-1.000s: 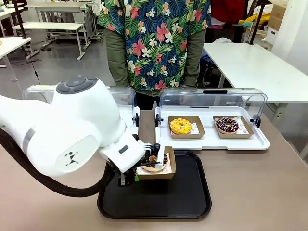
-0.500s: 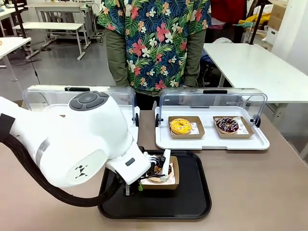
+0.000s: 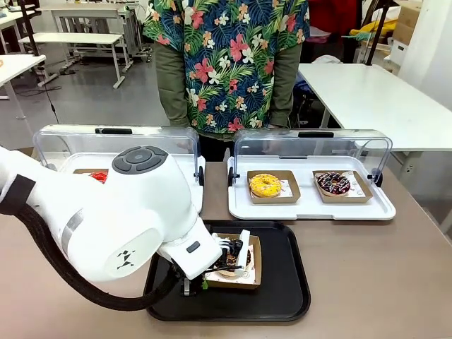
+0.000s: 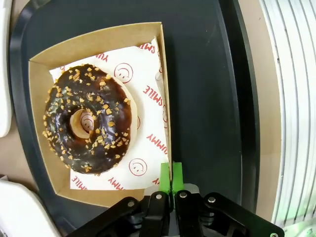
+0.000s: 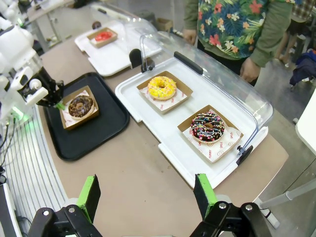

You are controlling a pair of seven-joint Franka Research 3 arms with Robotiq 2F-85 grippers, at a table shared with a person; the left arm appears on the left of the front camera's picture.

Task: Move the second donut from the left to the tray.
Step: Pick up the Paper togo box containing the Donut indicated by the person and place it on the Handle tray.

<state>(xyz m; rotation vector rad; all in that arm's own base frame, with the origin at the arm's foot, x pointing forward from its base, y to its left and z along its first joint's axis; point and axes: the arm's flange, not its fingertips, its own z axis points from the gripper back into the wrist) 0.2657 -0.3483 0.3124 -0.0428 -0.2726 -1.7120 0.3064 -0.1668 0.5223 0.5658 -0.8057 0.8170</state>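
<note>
Over on the left, a red-glazed donut (image 3: pixel 99 176) sits in its holder on the left white tray (image 3: pixel 185 169), partly hidden behind the bulky left arm (image 3: pixel 106 212). That arm reaches down to the black tray (image 3: pixel 282 296), and the left gripper (image 4: pixel 171 174) has its green pads pressed together on the near left corner of the cardboard holder (image 4: pixel 44 59) (pinching cardboard and the white paper's edge, not the donut itself). The chocolate crumb donut (image 4: pixel 89 118) lies flat in that holder, and the holder rests on the tray's floor, toward its left and far side. There is plenty of bare black surface to the right of the holder and on the near side, right up to the raised rim. Moving right, the second white tray (image 3: pixel 381 208) with its clear lid up holds a yellow donut (image 3: pixel 265 185) and a sprinkled dark donut (image 3: pixel 332 183), well apart. The right gripper (image 5: pixel 148 195) hangs high above the table's right end, fingers spread wide, holding nothing. A person (image 3: pixel 226 63) stands at the far edge.
</note>
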